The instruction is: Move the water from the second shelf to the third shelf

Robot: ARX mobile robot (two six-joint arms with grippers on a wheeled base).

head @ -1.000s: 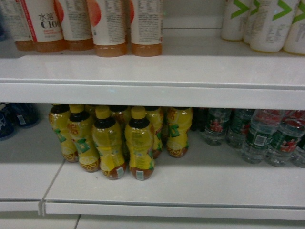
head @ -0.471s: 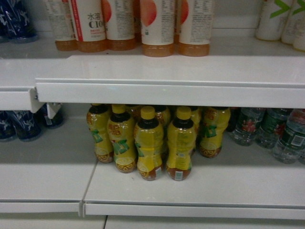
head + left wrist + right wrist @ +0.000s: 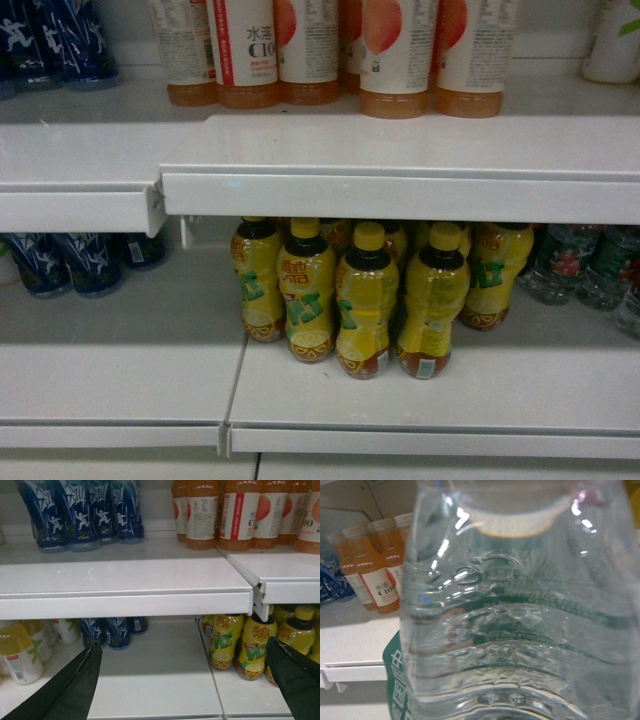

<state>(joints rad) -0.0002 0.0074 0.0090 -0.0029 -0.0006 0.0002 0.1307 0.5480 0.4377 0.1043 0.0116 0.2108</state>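
— Left gripper (image 3: 182,680) first: its two dark fingers (image 3: 75,685) stand wide apart at the bottom corners of the left wrist view, nothing between them; it hangs in front of the white metal shelving (image 3: 125,600), level with the lower board.

— And the right one?

— Its fingers don't show in any view, so I cannot tell how they stand; the right wrist camera is filled by a clear ribbed plastic bottle of colourless water (image 3: 520,630), pressed up close to the lens, with the edge of a dark green wrap label carrying white Chinese characters (image 3: 395,680) at the lower left; whether the bottle is gripped I cannot say.

— What's behind it?

— Orange drink bottles with white and red labels (image 3: 375,575) on a white shelf board, to the left of the water.

— And from the head camera?

— Neither arm is in sight; the same orange drinks (image 3: 330,50) stand on the upper board; below, a cluster of yellow-wrapped tea bottles with yellow caps (image 3: 370,300) stands near the front edge; more clear green-labelled water bottles (image 3: 570,265) sit at the far right of that lower board, behind and beside the yellow ones, partly shadowed; dark blue bottles with white running figures (image 3: 60,260) are on the left section, above and below.
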